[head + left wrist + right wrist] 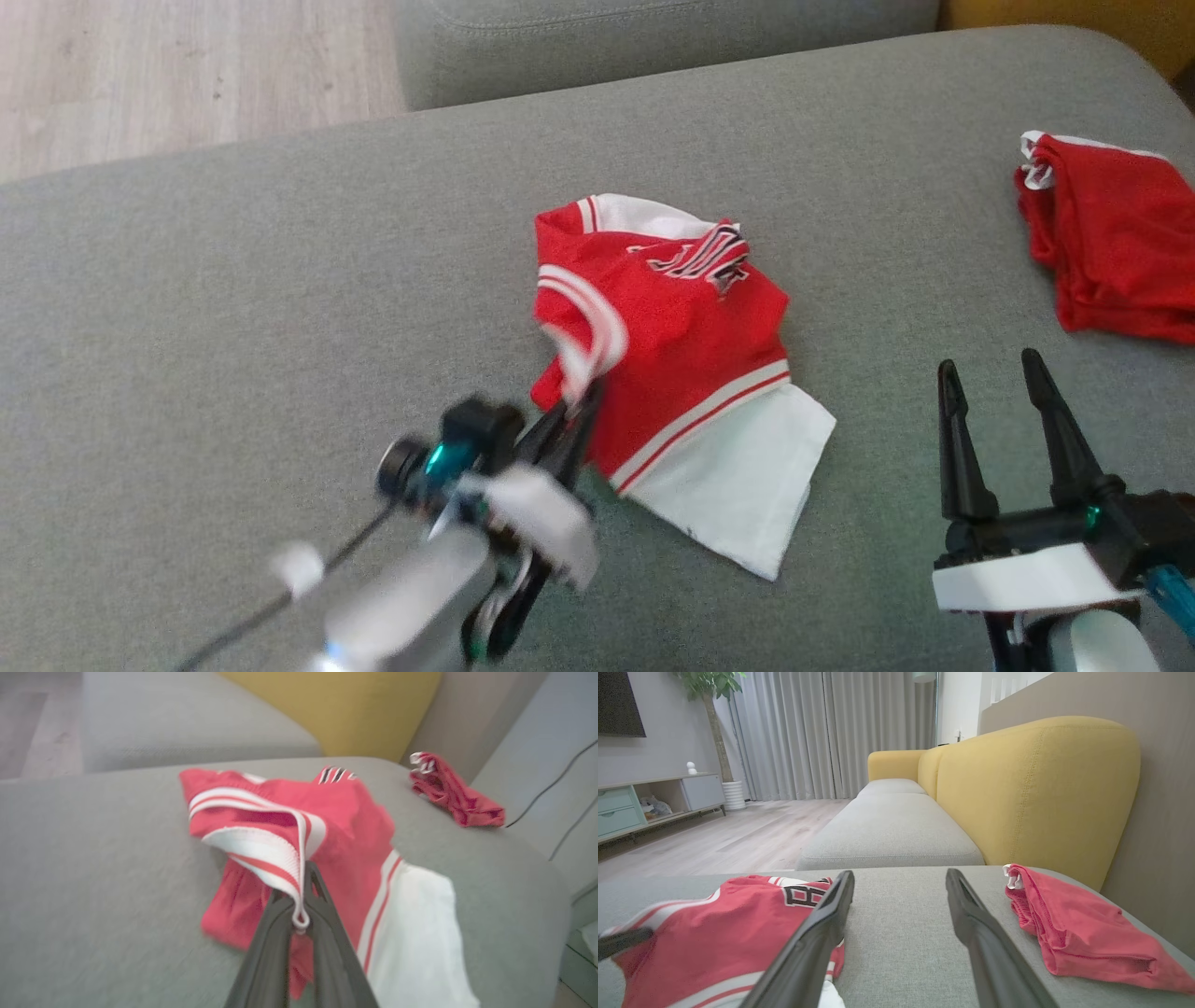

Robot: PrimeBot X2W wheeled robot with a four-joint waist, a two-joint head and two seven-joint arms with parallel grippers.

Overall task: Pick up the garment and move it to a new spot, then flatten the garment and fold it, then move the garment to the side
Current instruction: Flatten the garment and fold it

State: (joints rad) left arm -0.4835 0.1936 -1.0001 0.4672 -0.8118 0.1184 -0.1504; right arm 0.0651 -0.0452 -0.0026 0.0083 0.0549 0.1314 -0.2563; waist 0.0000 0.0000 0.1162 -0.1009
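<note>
The garment point(686, 345) is a red jersey with white trim, dark lettering and a white lower panel, crumpled in the middle of the grey sofa seat point(280, 299). My left gripper point(581, 399) is shut on a white-and-red striped trim edge at the jersey's near left side. In the left wrist view the trim point(261, 851) is pinched between the dark fingers point(273, 938) of the left gripper point(301, 896) and pulled up from the cloth. My right gripper point(990, 373) stands open to the right of the garment point(714, 933), above bare cushion, as the right wrist view's spread fingers point(817, 933) show.
A second red cloth piece point(1116, 243) lies bunched at the seat's far right. Yellow backrest point(1031, 788) borders that side. Another grey cushion point(653, 37) lies beyond. Wooden floor point(177, 65) lies past the far left edge.
</note>
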